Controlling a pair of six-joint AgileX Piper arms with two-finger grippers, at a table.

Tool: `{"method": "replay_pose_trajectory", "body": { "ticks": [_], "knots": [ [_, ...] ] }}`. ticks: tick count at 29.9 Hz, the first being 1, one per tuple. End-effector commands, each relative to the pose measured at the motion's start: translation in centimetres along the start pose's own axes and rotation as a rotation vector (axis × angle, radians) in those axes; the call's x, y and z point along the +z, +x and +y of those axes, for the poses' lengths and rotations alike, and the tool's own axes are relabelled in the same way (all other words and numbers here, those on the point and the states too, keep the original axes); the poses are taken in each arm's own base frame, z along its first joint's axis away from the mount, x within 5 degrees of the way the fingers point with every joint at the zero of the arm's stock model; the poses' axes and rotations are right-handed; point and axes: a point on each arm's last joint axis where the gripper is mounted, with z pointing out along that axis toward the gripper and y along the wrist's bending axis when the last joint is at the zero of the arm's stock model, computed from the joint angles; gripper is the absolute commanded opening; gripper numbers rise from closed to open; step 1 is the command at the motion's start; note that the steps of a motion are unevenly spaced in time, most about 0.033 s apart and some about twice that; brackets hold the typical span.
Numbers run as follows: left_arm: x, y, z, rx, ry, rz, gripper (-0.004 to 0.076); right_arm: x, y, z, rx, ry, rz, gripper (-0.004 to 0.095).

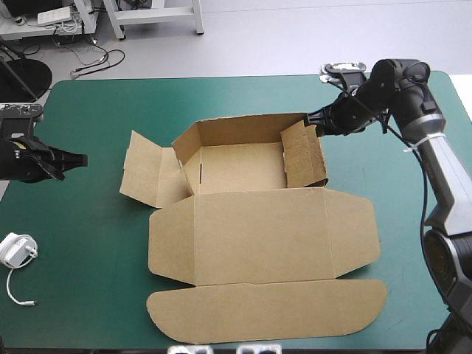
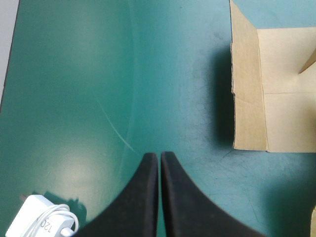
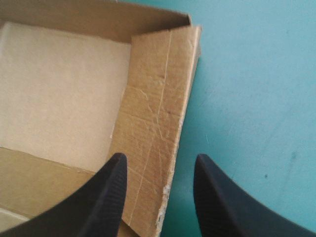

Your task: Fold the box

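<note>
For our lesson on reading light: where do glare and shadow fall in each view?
Left wrist view: pale glare on the teal-green cover beside the left gripper, dark shadow along a flap of the box. Right wrist view: far wall shaded, floor bright. High view: even light, faint shadows.

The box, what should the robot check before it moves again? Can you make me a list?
1. Right gripper open: ok, fingers apart.
2. Right wall between those fingers: not yet, its edge sits below them.
3. Back wall standing: ok.
4. Left flap raised: not ok, splayed outward.
5. Left gripper clear of the box: ok, shut over bare teal-green cover.
6. Lid lying flat: ok.
</note>
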Motion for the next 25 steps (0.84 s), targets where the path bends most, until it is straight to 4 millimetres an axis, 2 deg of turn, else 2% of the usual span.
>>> {"method": "replay_pose_trajectory", "body": {
  "ticks": [1,6,11,13,15,16,20,25],
  "knots": [
    [-1.6,-0.6,-0.1,-0.001,-0.004,-0.092,0.0006,1.1,-0.3,-0.3,0.01,-0.005,-0.034,0.0402],
    [-1.6,-0.6,-0.1,-0.001,-0.004,-0.092,0.0006,5.3,-0.6,-1.1,0.002,-0.016,0.041,0.0402],
    [-1.5,-0.6,-0.1,-0.001,-0.004,-0.09,0.0006,7.8,-0.7,-1.1,-0.041,-0.082,0.07,0.0374],
    [-1.4,-0.6,-0.1,-0.001,-0.004,-0.088,0.0006,8.6,-0.6,-1.1,-0.04,-0.103,0.091,0.0252],
    [-1.2,-0.7,0.0,-0.002,-0.003,-0.082,0.0006,9.1,-0.5,-1.2,-0.036,-0.105,0.104,0.0027],
    [-1.0,-0.7,0.0,-0.002,-0.002,-0.077,0.0006,9.2,-0.5,-1.2,-0.03,-0.105,0.106,-0.0016],
    [-0.1,-1.4,0.3,0.002,-0.024,-0.1,0.0006,8.6,-0.4,-0.8,-0.02,-0.128,0.115,-0.0005],
    [0.5,-2.1,2.3,-0.087,-0.039,-0.127,0.0006,5.2,-0.5,-0.3,-0.029,-0.148,0.07,-0.0006]
  ]
}}
